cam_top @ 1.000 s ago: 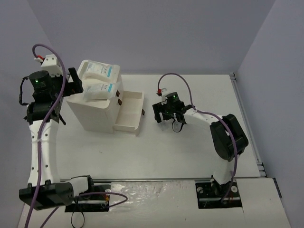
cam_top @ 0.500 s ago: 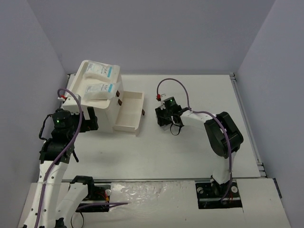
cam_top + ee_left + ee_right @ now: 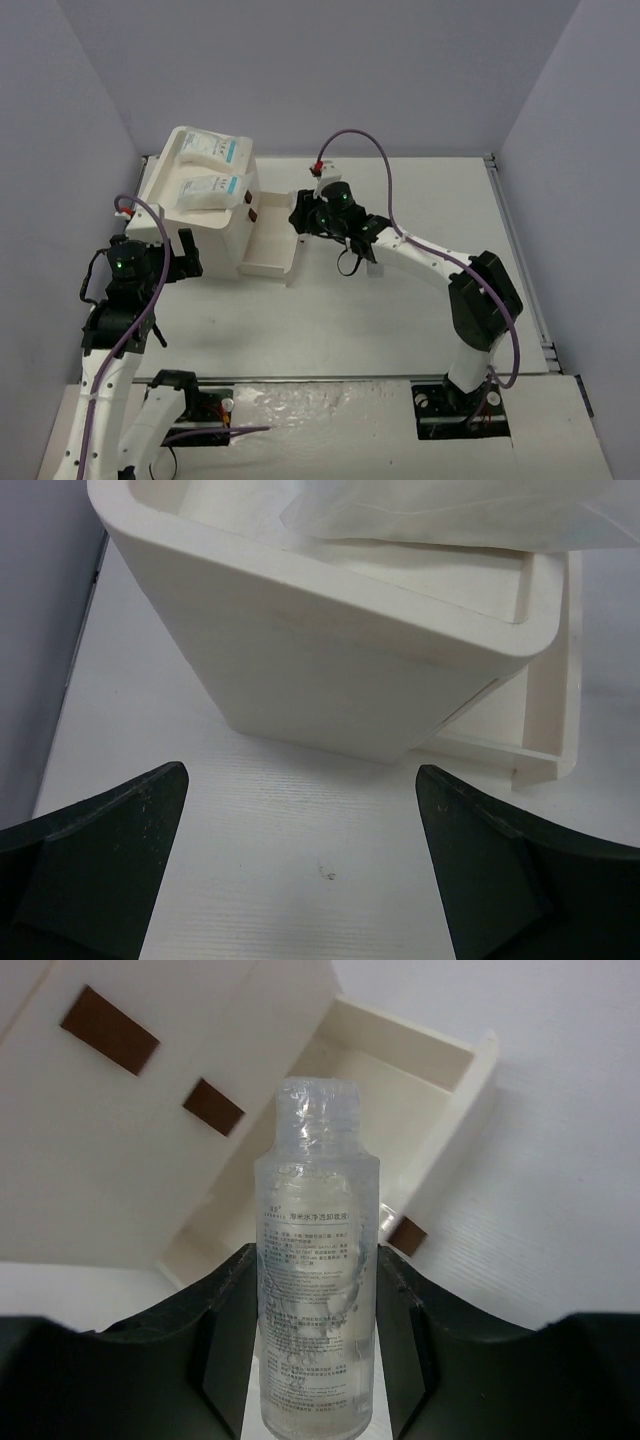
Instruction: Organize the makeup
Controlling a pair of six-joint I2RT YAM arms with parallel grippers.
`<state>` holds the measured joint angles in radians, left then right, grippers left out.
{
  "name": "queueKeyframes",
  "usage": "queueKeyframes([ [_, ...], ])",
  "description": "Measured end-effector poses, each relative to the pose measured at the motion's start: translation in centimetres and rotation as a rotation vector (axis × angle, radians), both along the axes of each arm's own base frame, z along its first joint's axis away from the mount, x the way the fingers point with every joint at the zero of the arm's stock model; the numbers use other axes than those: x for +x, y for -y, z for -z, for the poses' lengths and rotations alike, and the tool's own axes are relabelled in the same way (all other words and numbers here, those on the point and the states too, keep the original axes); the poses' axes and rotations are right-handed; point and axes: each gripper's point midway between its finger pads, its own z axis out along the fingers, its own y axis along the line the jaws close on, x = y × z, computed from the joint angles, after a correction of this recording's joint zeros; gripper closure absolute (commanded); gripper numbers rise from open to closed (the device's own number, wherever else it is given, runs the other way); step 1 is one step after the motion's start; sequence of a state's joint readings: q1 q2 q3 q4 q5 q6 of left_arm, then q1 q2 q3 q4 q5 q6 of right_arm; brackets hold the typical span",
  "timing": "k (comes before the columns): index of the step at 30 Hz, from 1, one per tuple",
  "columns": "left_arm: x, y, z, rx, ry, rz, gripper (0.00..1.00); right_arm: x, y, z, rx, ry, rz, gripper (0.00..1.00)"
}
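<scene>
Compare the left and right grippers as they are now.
The left gripper is open and empty; the right gripper is shut on a clear bottle. The left gripper faces an outer wall of the white box; the right gripper faces its open drawer. Both are black.

White arm links (image 3: 425, 258), black joints (image 3: 480, 300), green lights (image 3: 122, 266), purple cables (image 3: 350, 133); left hand (image 3: 186, 254), right hand (image 3: 302, 214) black.
</scene>
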<state>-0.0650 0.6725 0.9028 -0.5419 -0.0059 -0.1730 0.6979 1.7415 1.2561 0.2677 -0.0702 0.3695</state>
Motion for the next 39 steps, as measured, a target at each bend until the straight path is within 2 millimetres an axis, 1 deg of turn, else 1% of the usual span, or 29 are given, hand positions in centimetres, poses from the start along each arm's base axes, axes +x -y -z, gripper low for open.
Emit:
queueKeyframes([
  [1, 0.0, -0.1, 0.0, 0.002, 0.001, -0.005, 0.03, 0.3, -1.1, -0.3, 0.033, 0.0, 0.003, 0.88],
  [3, 0.0, -0.3, 0.0, 0.007, 0.002, -0.016, 0.03, 1.1, -3.3, -0.1, 0.087, -0.011, 0.008, 0.83],
  [5, -0.1, -0.4, -0.1, 0.009, 0.004, -0.022, 0.03, 1.9, -5.1, 1.2, 0.113, -0.032, 0.013, 0.76],
  [6, -0.1, -0.5, -0.1, 0.01, 0.005, -0.024, 0.03, 2.1, -5.7, 2.2, 0.116, -0.048, 0.015, 0.69],
  [8, -0.1, -0.5, -0.1, 0.011, 0.006, -0.026, 0.03, 2.5, -6.7, 4.0, 0.113, -0.077, 0.024, 0.51],
  [9, -0.1, -0.5, -0.1, 0.011, 0.006, -0.027, 0.03, 2.7, -7.1, 4.9, 0.111, -0.09, 0.029, 0.45],
  [11, -0.1, -0.6, -0.1, 0.013, 0.007, -0.032, 0.03, 2.9, -7.5, 6.1, 0.099, -0.104, 0.046, 0.38],
  [13, -0.1, -0.7, -0.2, 0.016, 0.008, -0.037, 0.03, 3.5, -7.7, 6.1, 0.095, -0.095, 0.062, 0.34],
  [16, -0.1, -0.8, -0.2, 0.017, 0.008, -0.04, 0.03, 4.3, -7.2, 4.8, 0.075, -0.043, 0.083, 0.31],
  [18, -0.1, -0.8, -0.2, 0.017, 0.008, -0.04, 0.03, 4.6, -6.2, 4.0, 0.046, -0.01, 0.102, 0.3],
  [20, -0.1, -0.8, -0.2, 0.016, 0.008, -0.04, 0.03, 4.5, -4.2, 3.3, 0.008, 0.015, 0.127, 0.29],
  [22, -0.1, -0.8, -0.2, 0.016, 0.008, -0.039, 0.03, 3.9, -1.5, 2.7, -0.04, 0.027, 0.16, 0.28],
  [24, -0.1, -0.7, -0.2, 0.015, 0.008, -0.038, 0.03, 3.5, 2.1, 2.4, -0.078, 0.04, 0.204, 0.28],
  [25, -0.1, -0.7, -0.2, 0.014, 0.007, -0.036, 0.03, 3.1, 4.3, 2.7, -0.101, 0.033, 0.231, 0.27],
  [27, -0.1, -0.6, -0.1, 0.012, 0.005, -0.034, 0.03, 2.2, 9.1, 3.9, -0.151, 0.004, 0.295, 0.27],
  [29, 0.0, -0.6, 0.0, 0.01, 0.001, -0.033, 0.03, 1.4, 13.8, 5.6, -0.198, -0.037, 0.365, 0.27],
  [30, 0.0, -0.5, 0.0, 0.009, -0.001, -0.031, 0.03, 1.0, 15.8, 6.4, -0.217, -0.057, 0.398, 0.27],
  [32, 0.1, -0.5, 0.1, 0.008, -0.005, -0.027, 0.03, -0.4, 19.4, 8.7, -0.267, -0.117, 0.452, 0.28],
  [33, 0.1, -0.4, 0.2, 0.007, -0.007, -0.025, 0.03, -1.1, 20.2, 9.6, -0.283, -0.14, 0.459, 0.28],
  [35, 0.1, -0.3, 0.3, 0.006, -0.011, -0.021, 0.03, -2.3, 21.1, 11.1, -0.307, -0.181, 0.46, 0.3],
  [37, 0.2, -0.3, 0.4, 0.005, -0.015, -0.019, 0.03, -3.1, 21.3, 12.1, -0.318, -0.208, 0.447, 0.32],
  [39, 0.2, -0.3, 0.4, 0.005, -0.018, -0.019, 0.03, -3.4, 21.2, 12.5, -0.315, -0.216, 0.438, 0.34],
])
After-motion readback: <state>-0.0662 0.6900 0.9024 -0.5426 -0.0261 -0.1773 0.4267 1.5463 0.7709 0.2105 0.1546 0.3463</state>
